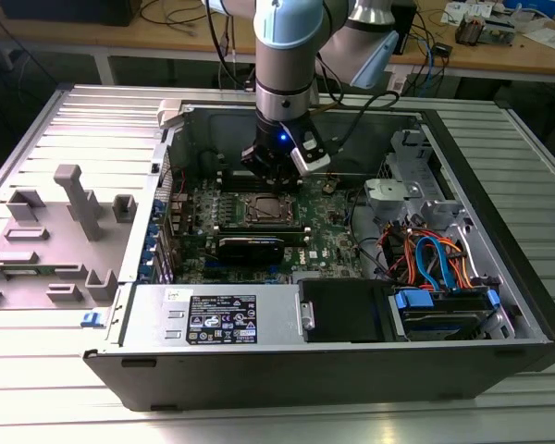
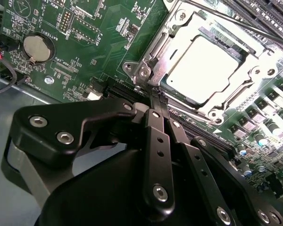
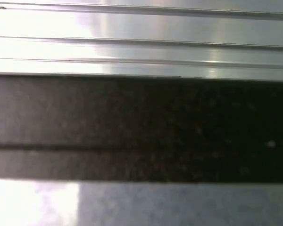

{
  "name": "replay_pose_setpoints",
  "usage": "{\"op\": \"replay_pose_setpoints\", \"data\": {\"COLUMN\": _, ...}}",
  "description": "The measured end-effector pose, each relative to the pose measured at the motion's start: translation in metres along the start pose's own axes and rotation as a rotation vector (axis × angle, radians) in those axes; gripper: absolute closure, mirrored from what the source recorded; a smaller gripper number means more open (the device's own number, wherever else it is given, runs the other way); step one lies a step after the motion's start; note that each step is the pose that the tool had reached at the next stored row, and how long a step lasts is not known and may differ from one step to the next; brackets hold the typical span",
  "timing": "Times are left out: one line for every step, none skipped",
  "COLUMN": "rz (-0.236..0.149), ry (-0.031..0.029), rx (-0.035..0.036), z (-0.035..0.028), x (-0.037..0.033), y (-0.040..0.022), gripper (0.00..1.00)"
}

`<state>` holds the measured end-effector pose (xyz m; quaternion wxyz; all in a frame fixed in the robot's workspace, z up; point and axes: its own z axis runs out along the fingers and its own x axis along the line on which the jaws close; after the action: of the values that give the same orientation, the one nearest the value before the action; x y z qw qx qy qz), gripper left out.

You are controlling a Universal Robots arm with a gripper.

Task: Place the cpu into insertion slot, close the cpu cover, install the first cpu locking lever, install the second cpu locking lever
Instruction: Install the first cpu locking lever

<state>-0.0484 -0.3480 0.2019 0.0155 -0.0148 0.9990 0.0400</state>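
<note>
The cpu, its silvery top glaring in the light, lies in the insertion slot on the green board. The cpu cover lies flat around it, and the chip shows through its window. A thin metal lever rod runs along one side of the socket. My gripper is shut, its black fingers pressed together. Their tips are down at the socket's corner by the hinge bracket. In the exterior view the gripper hangs just behind the socket, inside the open case.
A black graphics card lies in front of the socket, with memory slots beside it. A coin battery sits on the board. The power supply and cabled drive cage fill the case front. A grey fixture stands on the ribbed table.
</note>
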Motion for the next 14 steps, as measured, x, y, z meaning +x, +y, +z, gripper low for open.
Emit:
{"op": "replay_pose_setpoints", "data": {"rz": 0.0, "ry": 0.0001, "rx": 0.0001, "z": 0.0, "x": 0.0, "y": 0.0, "gripper": 0.89}}
{"op": "replay_pose_setpoints", "data": {"rz": 0.0, "ry": -0.0009, "rx": -0.0013, "z": 0.0006, "x": -0.0001, "y": 0.0002, "gripper": 0.89}}
{"op": "replay_pose_setpoints", "data": {"rz": 0.0, "ry": -0.0004, "rx": -0.0009, "z": 0.0002, "x": -0.0001, "y": 0.0002, "gripper": 0.89}}
{"op": "replay_pose_setpoints", "data": {"rz": 0.0, "ry": -0.0001, "rx": -0.0013, "z": -0.0003, "x": -0.0001, "y": 0.0002, "gripper": 0.89}}
{"op": "replay_pose_setpoints", "data": {"rz": 0.0, "ry": 0.0007, "rx": -0.0007, "z": -0.0009, "x": -0.0001, "y": 0.0002, "gripper": 0.89}}
{"op": "replay_pose_setpoints", "data": {"rz": 0.0, "ry": 0.0008, "rx": -0.0007, "z": -0.0009, "x": 0.0, "y": 0.0001, "gripper": 0.89}}
{"op": "replay_pose_setpoints", "data": {"rz": 0.0, "ry": 0.0008, "rx": -0.0007, "z": -0.001, "x": 0.0, "y": 0.0001, "gripper": 0.89}}
{"op": "replay_pose_setpoints", "data": {"rz": 0.0, "ry": 0.001, "rx": -0.0006, "z": -0.0014, "x": -0.0001, "y": 0.0001, "gripper": 0.89}}
{"op": "replay_pose_setpoints", "data": {"rz": 0.0, "ry": 0.0013, "rx": -0.0003, "z": -0.0021, "x": -0.0001, "y": 0.0001, "gripper": 0.89}}
{"op": "replay_pose_setpoints", "data": {"rz": 0.0, "ry": 0.0017, "rx": -0.0008, "z": -0.0039, "x": -0.0001, "y": 0.0003, "gripper": 0.89}}
{"op": "replay_pose_setpoints", "data": {"rz": 0.0, "ry": 0.002, "rx": -0.0009, "z": -0.0051, "x": -0.0002, "y": 0.0005, "gripper": 0.89}}
{"op": "replay_pose_setpoints", "data": {"rz": 0.0, "ry": 0.0019, "rx": -0.001, "z": -0.0051, "x": -0.0002, "y": 0.0005, "gripper": 0.89}}
{"op": "replay_pose_setpoints", "data": {"rz": 0.0, "ry": 0.0019, "rx": -0.0009, "z": -0.0052, "x": -0.0002, "y": 0.0004, "gripper": 0.89}}
{"op": "replay_pose_setpoints", "data": {"rz": 0.0, "ry": 0.002, "rx": -0.0005, "z": -0.0052, "x": -0.0002, "y": 0.0004, "gripper": 0.89}}
